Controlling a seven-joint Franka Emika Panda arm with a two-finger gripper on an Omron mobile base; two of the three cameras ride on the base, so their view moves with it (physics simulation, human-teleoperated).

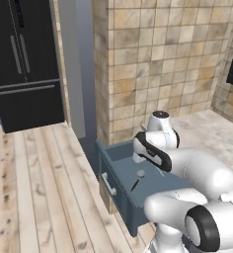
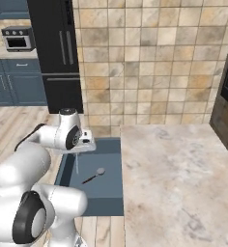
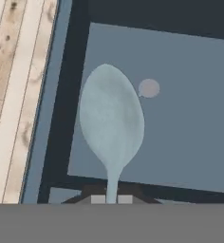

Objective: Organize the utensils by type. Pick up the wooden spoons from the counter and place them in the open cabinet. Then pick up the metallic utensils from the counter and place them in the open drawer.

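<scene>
You have the drawer pulled out on the left, and the black-handled utensil already lies on its floor. The counter to the right looks bare of utensils, so judging by that, this spoon is the last metal piece. Whether the wooden one reached the cabinet, you cannot tell from here. Your gripper is clamped on the spoon's thin handle, with the bowl hanging below the fingers, above the drawer and beside the round head.

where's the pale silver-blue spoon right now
In the hand view the silver-blue spoon hangs from the shut gripper by its handle, bowl over the open drawer, beside the black-handled utensil lying inside.
</scene>
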